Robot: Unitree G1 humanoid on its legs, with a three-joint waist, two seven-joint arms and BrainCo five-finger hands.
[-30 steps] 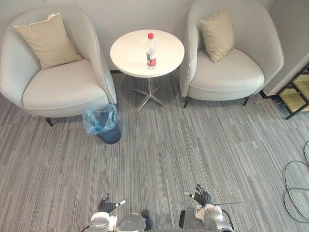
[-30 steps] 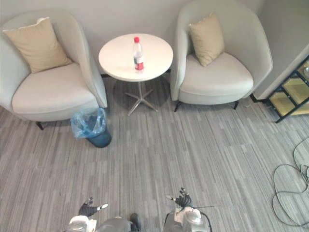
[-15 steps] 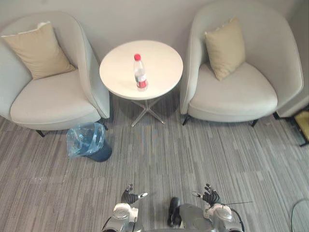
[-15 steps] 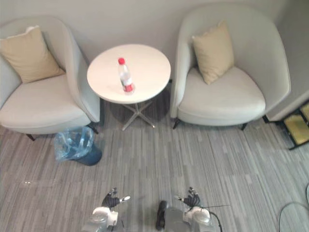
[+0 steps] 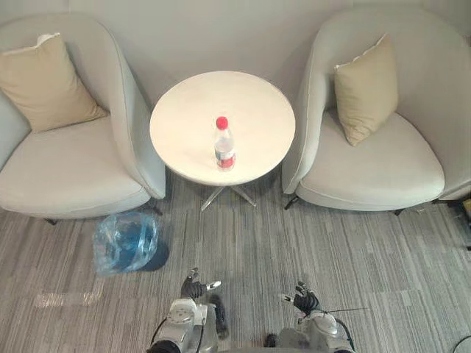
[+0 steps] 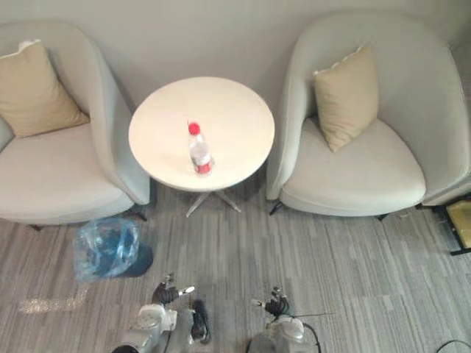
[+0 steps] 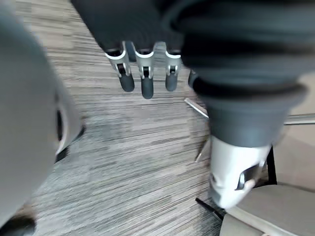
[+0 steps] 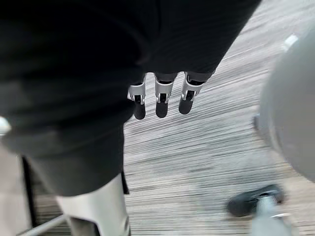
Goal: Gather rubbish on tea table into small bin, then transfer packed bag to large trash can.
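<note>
Left eye view: open carpet (image 5: 254,243) ahead of left hand (image 5: 194,287) and right hand (image 5: 304,298), both slack-fingered; bottle (image 5: 224,144), seemingly plastic, stands well beyond on round table (image 5: 184,103).

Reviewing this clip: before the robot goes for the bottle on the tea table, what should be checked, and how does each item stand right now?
1. Bottle upright on the tea table, red cap on, nothing crowding it: ok.
2. Left hand empty, fingers straight: ok.
3. Right hand empty, fingers straight: ok.
4. Small bin upright on the carpet beside the left armchair, lined with a blue bag: ok.
5. Hands within reach of the bottle: not ok; both hang low over the carpet, short of the table's edge.
</note>
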